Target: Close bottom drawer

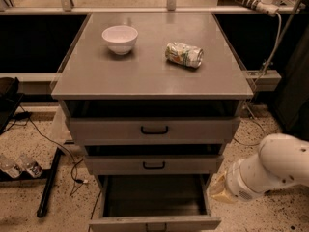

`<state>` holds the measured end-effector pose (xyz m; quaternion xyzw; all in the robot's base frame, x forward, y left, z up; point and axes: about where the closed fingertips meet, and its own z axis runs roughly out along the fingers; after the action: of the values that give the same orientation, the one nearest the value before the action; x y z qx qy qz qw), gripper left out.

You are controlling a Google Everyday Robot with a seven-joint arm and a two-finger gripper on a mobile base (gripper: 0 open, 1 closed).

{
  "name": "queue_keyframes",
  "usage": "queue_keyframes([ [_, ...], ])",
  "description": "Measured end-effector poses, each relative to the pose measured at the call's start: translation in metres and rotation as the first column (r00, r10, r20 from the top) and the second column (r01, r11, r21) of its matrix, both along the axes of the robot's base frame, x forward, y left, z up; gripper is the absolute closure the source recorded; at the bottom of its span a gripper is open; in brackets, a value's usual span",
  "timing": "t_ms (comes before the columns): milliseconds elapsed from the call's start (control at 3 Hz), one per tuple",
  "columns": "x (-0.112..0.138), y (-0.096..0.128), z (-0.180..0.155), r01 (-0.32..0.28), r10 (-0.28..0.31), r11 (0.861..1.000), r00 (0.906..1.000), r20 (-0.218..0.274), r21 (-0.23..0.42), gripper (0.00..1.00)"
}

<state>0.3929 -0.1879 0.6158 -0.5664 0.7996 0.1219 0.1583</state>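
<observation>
The gripper (218,191) hangs low on the right, just beside the right wall of the bottom drawer (154,199); whether it is clenched or released I cannot tell. The bottom drawer stands pulled far out, its front panel at the frame's lower edge, with open floor (21,212) on its left.
</observation>
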Motion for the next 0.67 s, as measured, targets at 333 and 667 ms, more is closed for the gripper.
queue_keyframes([
  [333,0.022,-0.003,-0.042,-0.008,0.005,1.000,0.9948,0.101,0.024,1.00],
  [667,0.035,-0.003,-0.042,0.012,-0.016,1.000,0.9894,0.144,0.028,1.00],
])
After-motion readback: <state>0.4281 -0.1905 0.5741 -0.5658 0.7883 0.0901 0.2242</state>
